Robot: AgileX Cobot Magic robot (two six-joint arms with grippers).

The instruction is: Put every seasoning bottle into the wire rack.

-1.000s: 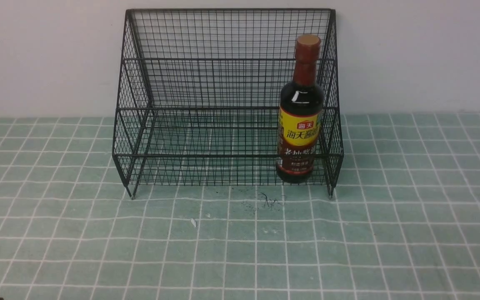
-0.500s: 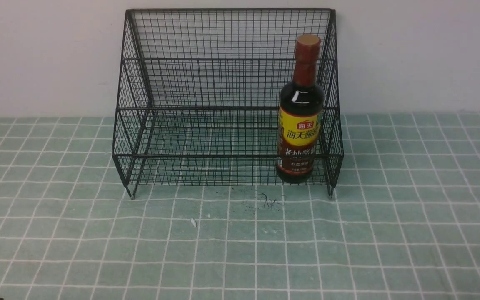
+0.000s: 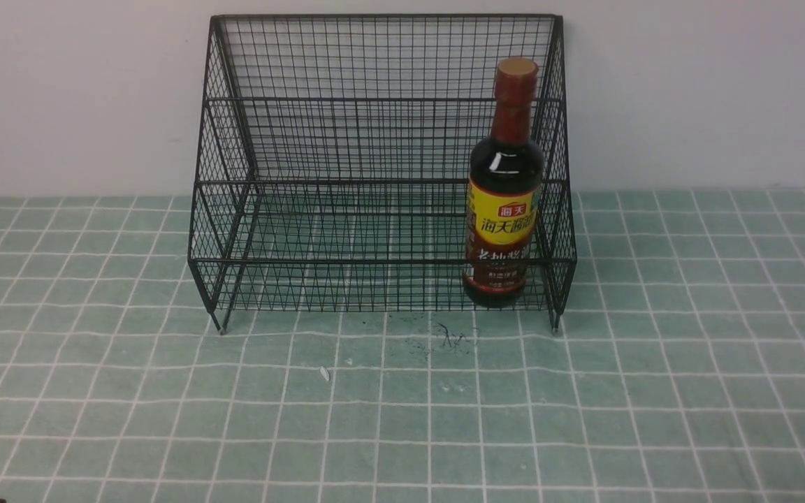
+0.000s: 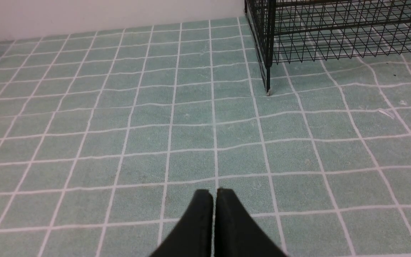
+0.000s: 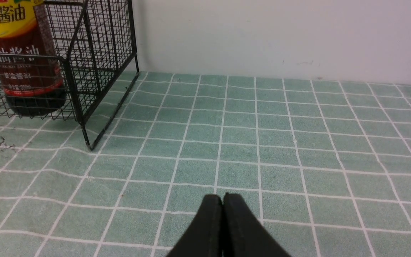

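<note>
Nearest the cameras, the left gripper [image 4: 214, 194] is seen from its wrist view with its two black fingers pressed together, tip against tip, and nothing is held between them. It is poised over a bare stretch of the green checked tablecloth [image 4: 191, 117]. The right gripper [image 5: 222, 199] is likewise clenched on nothing, its fingers closed tip to tip above the cloth. Neither gripper is shown in the front view.

Farther out on the cloth, a small white scrap [image 3: 324, 374] is seen lying apart from everything else, and a patch of dark scribbled marks [image 3: 448, 337] is found just in front of the rack.

Behind these, the wire rack [image 3: 305, 140] is set on its short feet at the back of the table, its tall grid back placed close against the pale wall [image 3: 710, 98]. One front foot [image 4: 268, 91] is seen resting on the cloth in the left wrist view.

The bottle [image 3: 504, 188] is stood upright inside the rack, on the lowest front tier, at the right end and just beside the right side panel. Its yellow label is turned forward, and its reddish cap is seen in front of the upper part of the grid back. The bottle's base is enclosed behind the low front rail, as is confirmed in the right wrist view [image 5: 23, 64].
</note>
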